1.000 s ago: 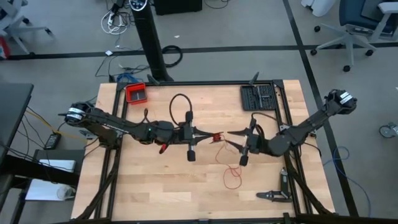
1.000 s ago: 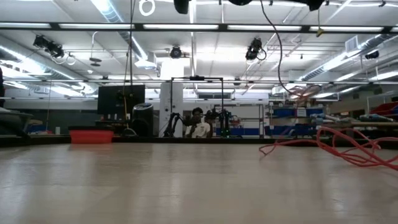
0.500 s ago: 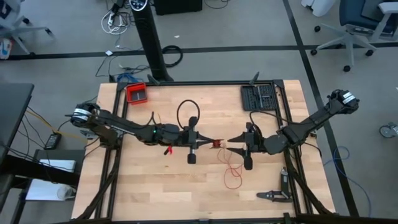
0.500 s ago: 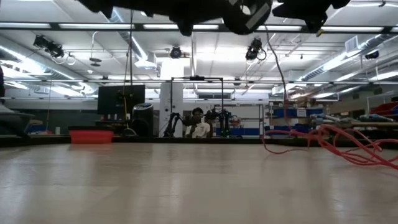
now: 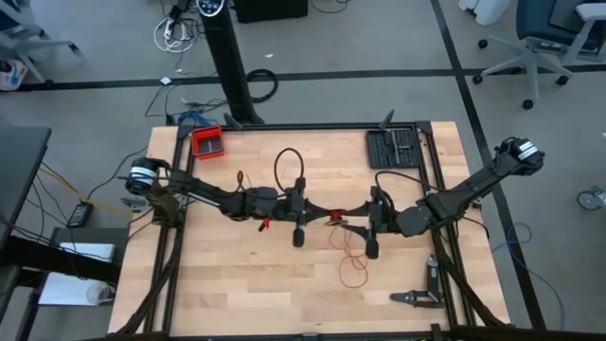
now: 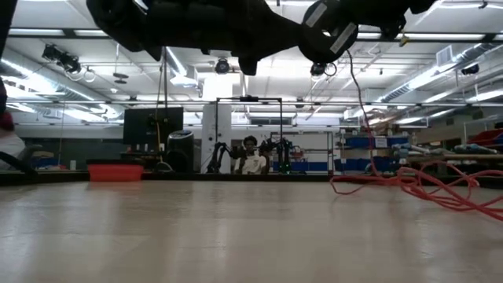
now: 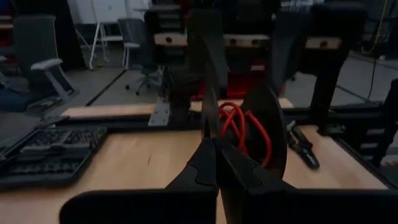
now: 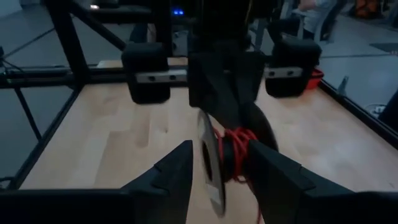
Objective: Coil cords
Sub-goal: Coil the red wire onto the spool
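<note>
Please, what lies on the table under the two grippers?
Under the left gripper and right gripper, loose loops of the red cord lie on the wooden table. The part directly beneath the grippers is covered.

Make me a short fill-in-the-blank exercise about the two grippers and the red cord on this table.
1. The left gripper is ____ on a small coil of the red cord.
2. The right gripper is ____, facing the left one.
3. Loose loops of the cord trail onto the table below the ____ gripper.
4. The red tray sits near the table's far ____ corner.

Missing words: shut; open; right; left
</note>
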